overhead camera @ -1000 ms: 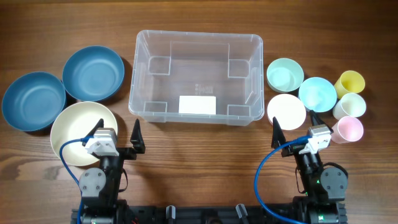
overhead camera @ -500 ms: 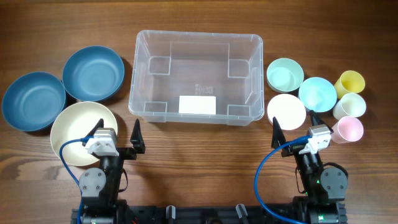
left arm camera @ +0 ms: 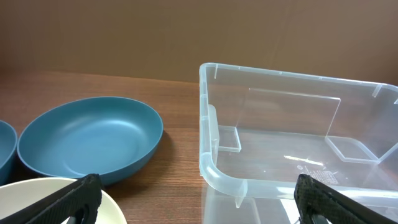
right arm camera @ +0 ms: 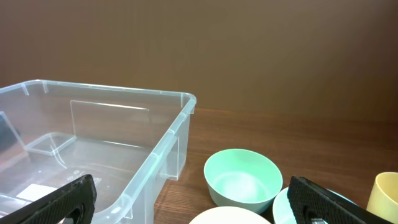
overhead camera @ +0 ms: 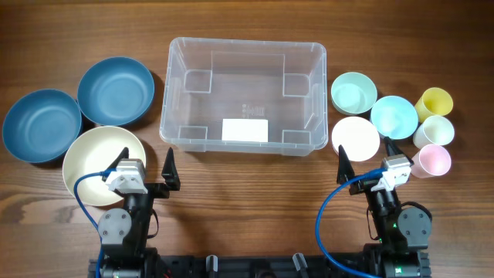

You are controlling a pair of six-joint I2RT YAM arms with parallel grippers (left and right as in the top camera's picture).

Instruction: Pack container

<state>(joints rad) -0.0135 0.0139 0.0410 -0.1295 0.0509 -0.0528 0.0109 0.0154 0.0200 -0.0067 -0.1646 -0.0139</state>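
**Both pincers gaping over an unpacked tabletop**

The container (overhead camera: 239, 96) is sitting upright at the middle of the wooden tabletop (overhead camera: 247, 208), toward the far side. Its long side is facing the arms and nothing is lying inside. A white label (overhead camera: 245, 130) is showing through its clear bottom.

The left pincer (overhead camera: 145, 161) is hanging near the container's near-left corner with its fingers spread wide and gripping nothing. One finger is reaching over the cream bowl (overhead camera: 89, 158). In the left wrist view, the inner blue bowl (overhead camera: 116, 90) is resting just beside the container's left wall, apart from it. The outer blue bowl (overhead camera: 41, 125) is lying farther left, close against its neighbour.

The right pincer (overhead camera: 366, 157) is likewise standing wide open and empty, near the container's near-right corner. The white bowl (overhead camera: 355, 137) is lying just ahead of it. Beyond that, the mint bowl (overhead camera: 353, 93) is sitting beside the container's right wall, and the light blue bowl (overhead camera: 394, 116) is lying to its right.

Three cups are standing in a column at the far right: the yellow cup (overhead camera: 434, 103) farthest from the arms, the pale cup (overhead camera: 434, 131) in the middle, and the pink cup (overhead camera: 431, 161) nearest
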